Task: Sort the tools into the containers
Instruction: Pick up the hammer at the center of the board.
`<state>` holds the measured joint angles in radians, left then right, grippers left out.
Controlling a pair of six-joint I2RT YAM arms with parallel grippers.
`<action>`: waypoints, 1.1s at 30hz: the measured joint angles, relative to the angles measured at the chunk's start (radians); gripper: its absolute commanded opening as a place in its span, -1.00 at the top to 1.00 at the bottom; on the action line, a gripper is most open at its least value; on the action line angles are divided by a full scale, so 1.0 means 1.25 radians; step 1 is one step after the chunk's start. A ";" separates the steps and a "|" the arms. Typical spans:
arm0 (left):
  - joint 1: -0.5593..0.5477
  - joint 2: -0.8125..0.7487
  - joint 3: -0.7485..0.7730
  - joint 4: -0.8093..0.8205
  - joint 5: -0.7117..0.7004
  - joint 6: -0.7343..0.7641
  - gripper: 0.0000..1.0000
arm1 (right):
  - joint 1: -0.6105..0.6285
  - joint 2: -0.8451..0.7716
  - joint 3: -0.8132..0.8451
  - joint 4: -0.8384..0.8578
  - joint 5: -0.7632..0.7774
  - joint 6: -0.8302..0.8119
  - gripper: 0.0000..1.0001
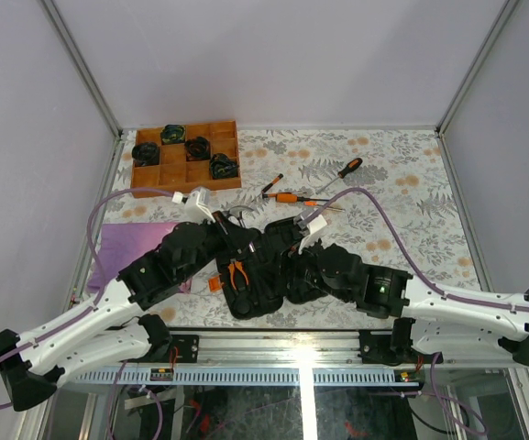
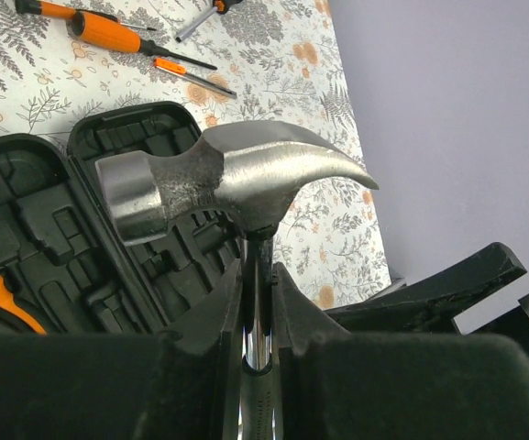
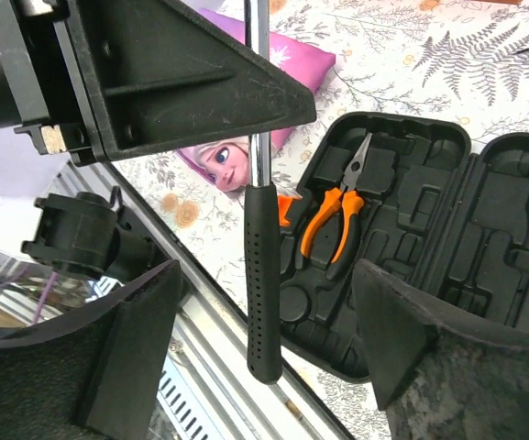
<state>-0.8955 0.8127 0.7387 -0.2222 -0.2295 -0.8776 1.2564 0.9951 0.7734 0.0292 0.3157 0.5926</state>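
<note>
Steel shows above the left gripper [image 2: 257, 316]: the hammer [image 2: 218, 179] stands head-up, its bright shaft clamped between the two black fingers [image 2: 204, 321], which are closed tight on it just under the head. Seen from the right wrist, the hammer's black perforated grip hangs straight down below that gripper and falls between the parted fingers of the right gripper [image 3: 264, 275], which stand wide on either side of the grip without touching it. Under and beyond both grippers lies the black tool case [image 3: 429, 192], opened flat with its moulded slots facing up. Orange-handled pliers [image 3: 337, 220] sit in a slot of the half just behind the hanging grip. Farther out past the left gripper, beyond the case's far edge, several screwdrivers [image 2: 108, 32] lie loose on the flower-patterned table [image 2: 333, 243]. A purple cloth [image 3: 292, 60] with a cartoon face lies beside the case, and a brown wooden tray [image 1: 168, 174] sits well beyond the left gripper.
</note>
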 measured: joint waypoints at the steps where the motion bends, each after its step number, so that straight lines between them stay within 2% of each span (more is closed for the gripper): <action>1: 0.000 0.002 0.000 -0.002 -0.001 -0.001 1.00 | 0.005 0.004 0.000 0.000 0.005 -0.001 -0.71; 4: 0.000 0.009 0.000 -0.008 -0.002 -0.002 1.00 | 0.009 0.015 0.000 0.004 0.014 -0.006 -0.71; 10: 0.000 0.018 0.001 -0.018 -0.005 -0.005 1.00 | 0.011 0.017 -0.008 0.032 0.019 -0.008 -0.57; 24: 0.000 0.028 0.001 -0.017 -0.005 -0.009 1.00 | 0.011 0.079 -0.021 0.060 0.016 -0.008 -0.14; 30: 0.000 0.028 0.001 -0.017 -0.005 -0.015 1.00 | 0.011 0.121 -0.021 0.058 0.016 -0.008 0.14; 32: 0.000 0.028 0.001 -0.017 -0.005 -0.015 1.00 | 0.011 0.126 -0.021 0.060 0.015 -0.008 0.33; 33: 0.000 0.028 0.001 -0.017 -0.005 -0.016 1.00 | 0.012 0.127 -0.021 0.063 0.013 -0.008 0.49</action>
<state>-0.8955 0.8482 0.7403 -0.2436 -0.2363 -0.8970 1.2709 1.1534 0.7467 0.1081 0.3317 0.5831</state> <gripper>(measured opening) 0.088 0.408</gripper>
